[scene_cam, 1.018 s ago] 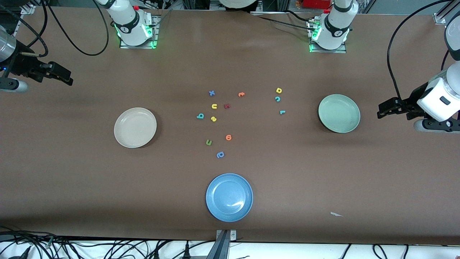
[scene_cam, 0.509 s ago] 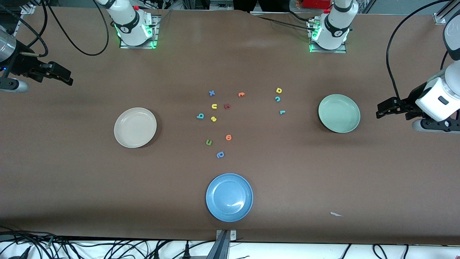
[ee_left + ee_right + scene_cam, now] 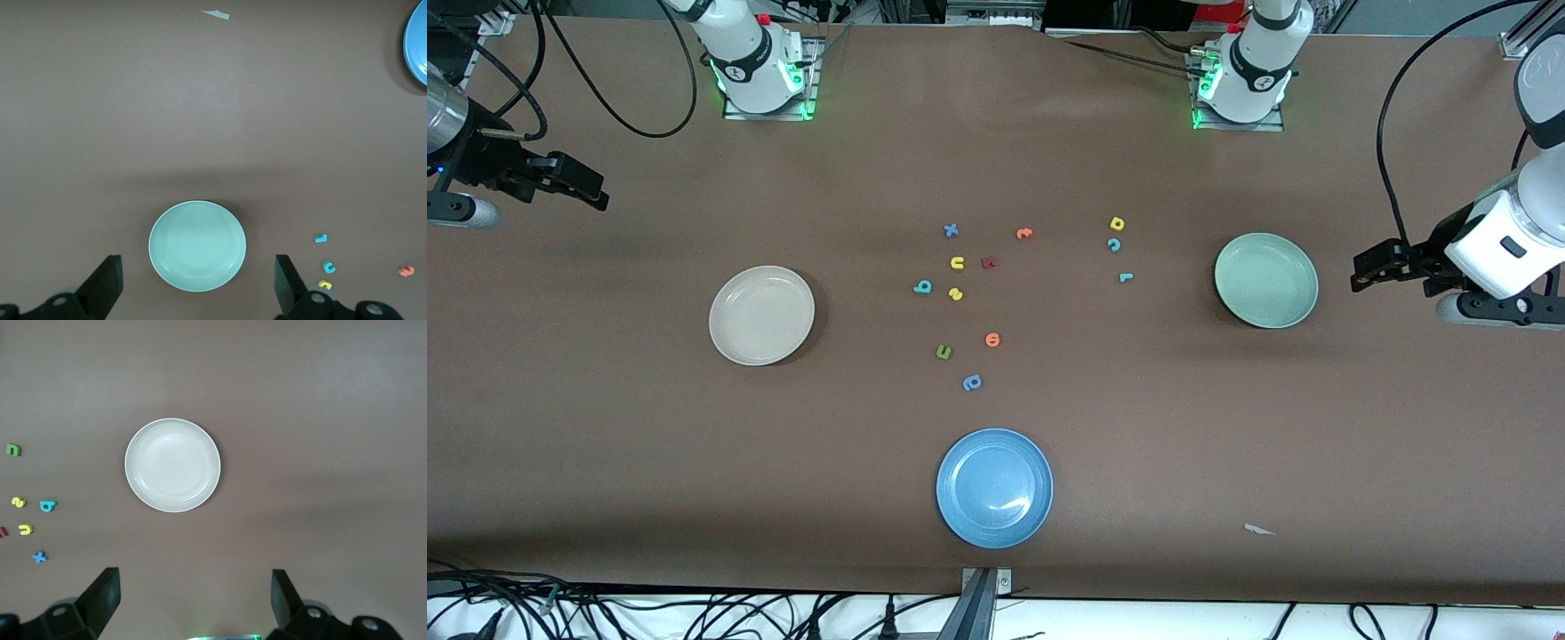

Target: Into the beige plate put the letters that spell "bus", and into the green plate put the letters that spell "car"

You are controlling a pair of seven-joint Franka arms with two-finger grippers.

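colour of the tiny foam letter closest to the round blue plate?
Blue: the rounded foam letter just above the blue plate. Front view shows it best.

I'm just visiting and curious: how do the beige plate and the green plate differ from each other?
Colour: the beige plate is cream, the green plate pale mint. Place: the beige plate sits toward the right arm's end of the table, the green plate toward the left arm's end. Neighbours: the teal r lies beside the green plate, while the teal b lies closest to the beige plate. Both are round, shallow, empty and look alike in size.
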